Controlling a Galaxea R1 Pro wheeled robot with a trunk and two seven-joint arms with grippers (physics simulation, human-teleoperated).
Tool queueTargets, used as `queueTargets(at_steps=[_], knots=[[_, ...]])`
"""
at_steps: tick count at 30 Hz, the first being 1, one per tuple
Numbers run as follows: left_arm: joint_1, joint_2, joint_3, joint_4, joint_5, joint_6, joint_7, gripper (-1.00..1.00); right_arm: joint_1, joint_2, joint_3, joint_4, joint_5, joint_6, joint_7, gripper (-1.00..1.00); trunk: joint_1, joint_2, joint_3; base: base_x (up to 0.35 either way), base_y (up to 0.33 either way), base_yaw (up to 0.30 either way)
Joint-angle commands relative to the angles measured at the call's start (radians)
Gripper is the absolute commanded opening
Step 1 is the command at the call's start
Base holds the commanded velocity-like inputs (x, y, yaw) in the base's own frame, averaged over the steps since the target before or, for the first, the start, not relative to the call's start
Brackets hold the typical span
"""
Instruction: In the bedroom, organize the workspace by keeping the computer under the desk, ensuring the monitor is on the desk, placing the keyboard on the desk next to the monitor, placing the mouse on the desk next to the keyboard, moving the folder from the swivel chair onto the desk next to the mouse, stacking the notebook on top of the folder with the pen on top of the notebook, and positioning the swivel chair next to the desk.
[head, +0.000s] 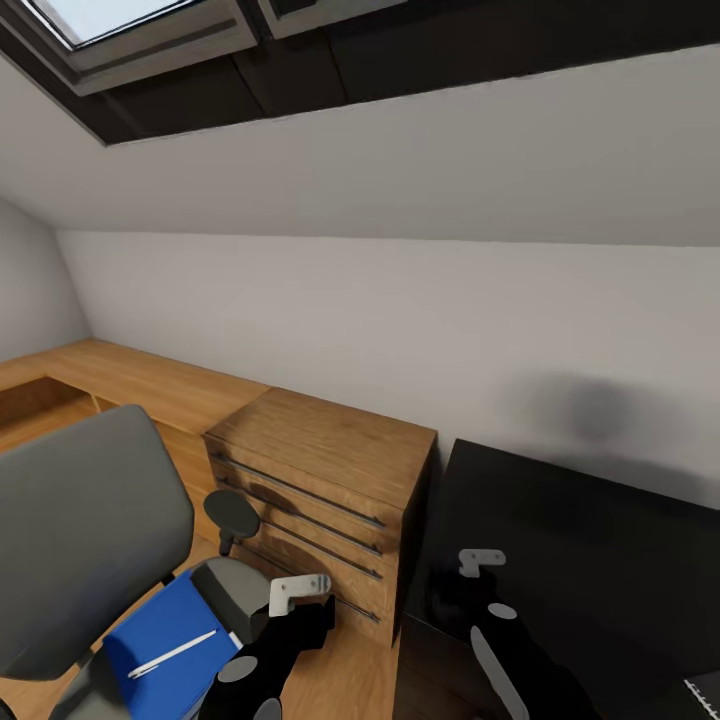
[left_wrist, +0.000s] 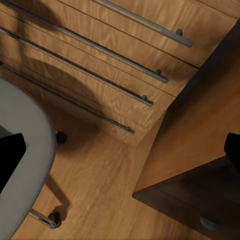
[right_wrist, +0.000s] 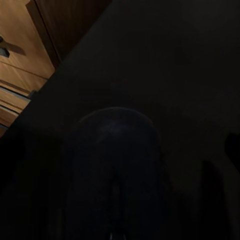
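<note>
1. A flat bright blue rectangular folder (head: 175, 645) lies on the seat of the grey padded swivel chair (head: 85, 540) at the lower left of the head view, with a thin white-silver pen (head: 172, 654) lying across its top.
2. The chair's black armrest (head: 232, 513) rises just beside the folder, and the chair stands close to a light wooden dresser with long metal bar handles (head: 320, 500).
3. The glossy black desk top (head: 590, 560) sits just to the right of the dresser, against the pale grey sloped wall (head: 400, 330).
4. A small dark oval computer mouse (right_wrist: 115, 170) rests on the black desk, directly under the right wrist camera.
5. The left gripper (head: 300, 590) hangs between the chair and the dresser, fingers spread apart and holding nothing.
6. The right gripper (head: 482, 562) hovers over the desk's near edge; whether its fingers are apart or closed cannot be told.
</note>
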Motion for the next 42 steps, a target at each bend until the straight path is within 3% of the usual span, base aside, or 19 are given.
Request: queueTargets(at_steps=[1, 9, 17, 26, 27, 42], knots=[[-0.001, 0.000, -0.001, -0.001, 0.011, 0.002, 0.010, 1.00, -0.001, -0.002, 0.006, -0.002, -0.010, 0.004, -0.010, 1.00, 0.000, -0.001, -0.001, 0.003, 0.000, 0.000], [-0.001, 0.000, 0.002, -0.001, 0.011, 0.002, 0.010, 1.00, -0.001, -0.001, 0.006, -0.002, -0.010, 0.014, -0.010, 1.00, 0.000, -0.001, -0.001, 0.001, 0.000, 0.000], [-0.001, 0.000, 0.005, -0.001, 0.012, 0.002, 0.010, 1.00, -0.002, -0.001, 0.005, -0.002, -0.012, 0.089, -0.010, 1.00, 0.000, -0.001, -0.001, 0.000, 0.000, 0.000], [-0.001, 0.000, 0.006, -0.003, 0.012, 0.002, 0.010, 1.00, -0.002, 0.000, 0.005, -0.002, -0.012, 0.097, -0.010, 1.00, 0.000, -0.001, -0.001, 0.000, 0.000, 0.000], [-0.001, 0.000, 0.006, -0.003, 0.012, 0.002, 0.010, 1.00, -0.002, 0.000, 0.005, -0.002, -0.012, 0.097, -0.010, -1.00, 0.000, -0.001, -0.001, 0.000, 0.000, 0.000], [-0.001, 0.000, 0.006, -0.003, 0.012, 0.002, 0.010, 1.00, -0.002, 0.000, 0.005, -0.003, -0.013, 0.098, -0.011, -1.00, 0.000, -0.001, -0.001, 0.000, 0.000, 0.000]])
